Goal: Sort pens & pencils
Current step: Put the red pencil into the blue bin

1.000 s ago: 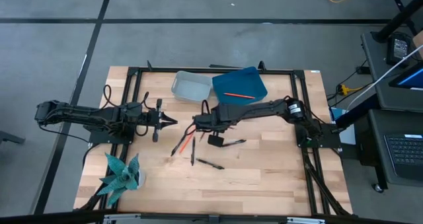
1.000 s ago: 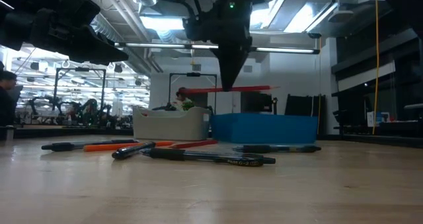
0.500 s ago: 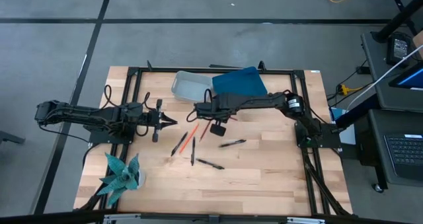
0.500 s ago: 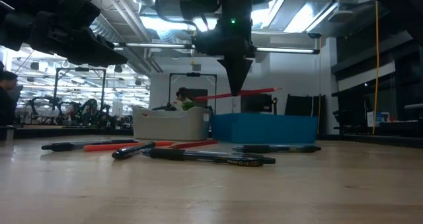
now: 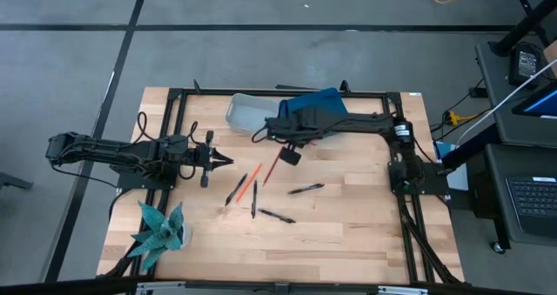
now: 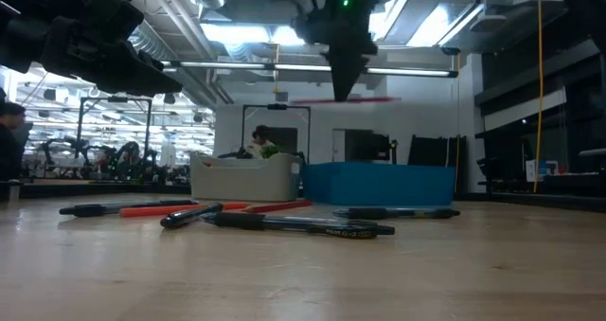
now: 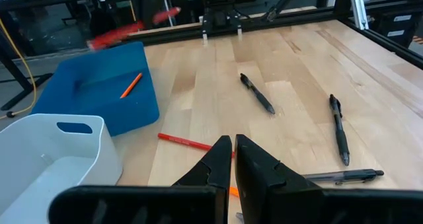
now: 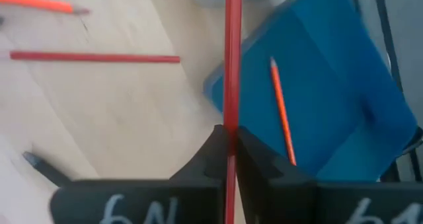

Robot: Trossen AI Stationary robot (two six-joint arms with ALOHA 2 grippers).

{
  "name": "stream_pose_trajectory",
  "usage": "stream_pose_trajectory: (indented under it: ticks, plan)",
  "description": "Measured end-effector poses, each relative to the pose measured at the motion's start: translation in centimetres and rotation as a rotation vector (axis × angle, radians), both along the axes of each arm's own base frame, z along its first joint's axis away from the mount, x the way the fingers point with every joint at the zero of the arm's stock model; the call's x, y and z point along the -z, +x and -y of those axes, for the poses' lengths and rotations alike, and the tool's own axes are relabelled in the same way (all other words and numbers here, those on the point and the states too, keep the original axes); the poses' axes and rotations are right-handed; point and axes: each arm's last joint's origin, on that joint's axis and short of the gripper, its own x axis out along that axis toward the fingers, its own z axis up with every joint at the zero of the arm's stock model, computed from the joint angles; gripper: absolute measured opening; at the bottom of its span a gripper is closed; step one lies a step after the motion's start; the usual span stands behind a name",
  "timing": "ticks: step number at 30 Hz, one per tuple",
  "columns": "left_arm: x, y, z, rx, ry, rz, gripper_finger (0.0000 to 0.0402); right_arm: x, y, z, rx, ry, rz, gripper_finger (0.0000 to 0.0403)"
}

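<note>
The right gripper (image 8: 229,139) is clamped narrowly on 1 red pencil (image 8: 232,65), held crosswise between the fingertips and raised well above the table (image 5: 348,217), level in the low view. The gripper is positioned at the near edge of the blue bin (image 5: 326,106), with part of the held pencil over the bin's edge in the right wrist view. 1 orange pencil (image 8: 281,112) is seen lying inside the blue bin, just beyond the gripper. The white bin (image 5: 248,112) is placed just beside the blue bin, touching or nearly so.

Below and behind the right gripper, on the wood, 1 red pencil (image 5: 271,169) and 1 orange pencil (image 5: 250,180) are left lying, near each other. 4 black pens are scattered further from the gripper: pen 1 (image 5: 235,190) beside the orange pencil, pen 2 (image 5: 253,203) next to it, pen 3 (image 5: 276,215) nearer the table's front edge, pen 4 (image 5: 305,189) apart toward the right arm's base.

The left gripper (image 5: 225,161) is kept shut with nothing held, fingers pressed together in the left wrist view, hovering at the table's left side, well apart from the bins; the pens and pencils lie ahead of its tips. A teal plant figure (image 5: 161,230) is set at the front left corner.
</note>
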Motion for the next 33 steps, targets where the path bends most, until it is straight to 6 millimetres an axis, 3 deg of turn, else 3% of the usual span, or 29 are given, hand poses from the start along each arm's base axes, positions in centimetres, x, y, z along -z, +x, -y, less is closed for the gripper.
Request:
stream_pose_trajectory:
  ticks: [3, 16, 24, 33]
  plan:
    - [0.1, 0.0, 0.0, 0.000, -0.001, -0.007, 0.0014, -1.0, -0.4, 0.4, 0.009, -0.006, 0.035, 0.0017]
    - [0.2, -0.1, 0.0, 0.001, -0.002, -0.022, 0.0014, -1.3, -1.3, 3.9, 0.059, -0.029, 0.019, 0.0005]
    - [0.2, -0.1, 0.0, 0.001, -0.002, -0.022, 0.0014, 1.9, -2.3, 6.4, 0.108, 0.014, -0.065, 0.0005]
    - [0.2, -0.1, 0.0, 0.001, -0.002, -0.022, 0.0014, 5.1, -2.6, 9.0, 0.095, 0.096, -0.017, 0.0005]
